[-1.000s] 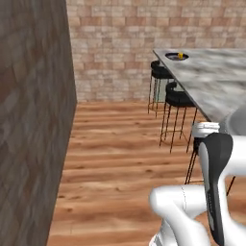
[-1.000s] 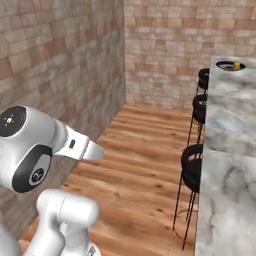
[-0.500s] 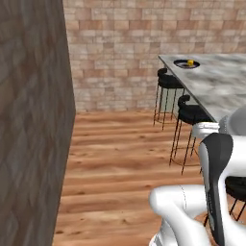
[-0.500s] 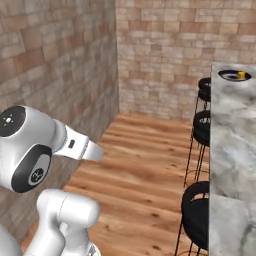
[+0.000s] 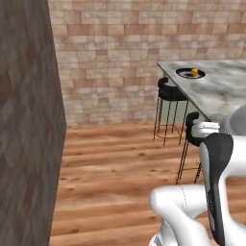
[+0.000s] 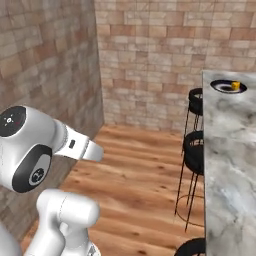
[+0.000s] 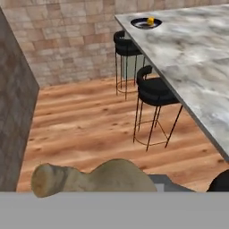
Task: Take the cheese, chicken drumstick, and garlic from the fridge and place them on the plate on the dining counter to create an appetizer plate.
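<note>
A tan chicken drumstick [image 7: 89,178] lies right in front of the hand camera, thin bone end to the left. My gripper holds it, and its fingertips are hidden behind it. The dark navy plate [image 5: 190,73] [image 6: 228,86] [image 7: 146,22] sits at the far end of the marbled dining counter [image 5: 218,93] [image 6: 225,150] [image 7: 192,58]. On the plate rests the small yellow cheese [image 5: 194,72] [image 6: 235,85] [image 7: 150,20]. The garlic and the fridge are out of view.
Black round stools [image 5: 170,92] [image 6: 196,145] [image 7: 154,89] stand along the counter's near side. A dark brick wall [image 5: 26,125] [image 7: 13,112] runs close on the left. Wooden floor [image 5: 115,173] lies open between wall and stools, up to the back brick wall.
The whole scene has shifted: the base has driven, and the counter, stools and plate now sit nearer and larger. The grip on the drumstick is unchanged.
</note>
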You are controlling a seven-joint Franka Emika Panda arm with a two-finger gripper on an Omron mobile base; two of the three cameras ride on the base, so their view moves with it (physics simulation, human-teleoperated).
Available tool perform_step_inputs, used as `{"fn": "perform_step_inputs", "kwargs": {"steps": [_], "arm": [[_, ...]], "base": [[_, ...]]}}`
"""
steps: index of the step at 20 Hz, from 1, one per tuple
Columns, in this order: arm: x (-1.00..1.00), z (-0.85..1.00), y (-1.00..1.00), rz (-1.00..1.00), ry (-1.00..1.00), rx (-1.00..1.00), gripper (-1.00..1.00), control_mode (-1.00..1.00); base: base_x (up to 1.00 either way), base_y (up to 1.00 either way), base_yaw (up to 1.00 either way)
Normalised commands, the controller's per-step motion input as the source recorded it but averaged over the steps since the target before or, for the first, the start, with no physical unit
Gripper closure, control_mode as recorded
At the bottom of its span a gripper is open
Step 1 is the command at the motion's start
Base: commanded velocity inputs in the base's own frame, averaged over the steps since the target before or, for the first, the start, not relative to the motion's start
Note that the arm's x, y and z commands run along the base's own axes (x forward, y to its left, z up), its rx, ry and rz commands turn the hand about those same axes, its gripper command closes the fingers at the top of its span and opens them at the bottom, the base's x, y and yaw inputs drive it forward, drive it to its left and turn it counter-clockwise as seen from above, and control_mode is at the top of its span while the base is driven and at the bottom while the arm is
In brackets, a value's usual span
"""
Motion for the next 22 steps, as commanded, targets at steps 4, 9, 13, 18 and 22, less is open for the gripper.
{"fn": "perform_step_inputs", "kwargs": {"steps": [4, 9, 13, 18, 22], "arm": [[0.00, 0.00, 0.00, 0.00, 0.00, 0.00, 1.00, 1.00], [0.00, 0.00, 0.00, 0.00, 0.00, 0.00, 1.00, 1.00], [0.00, 0.00, 0.00, 0.00, 0.00, 0.00, 1.00, 1.00], [0.00, 0.00, 0.00, 0.00, 0.00, 0.00, 1.00, 1.00], [0.00, 0.00, 0.00, 0.00, 0.00, 0.00, 1.00, 1.00]], "base": [[1.00, 0.00, -0.13], [1.00, 0.00, -0.14], [1.00, 0.00, -0.16], [1.00, 0.00, -0.17], [1.00, -0.03, -0.22]]}}
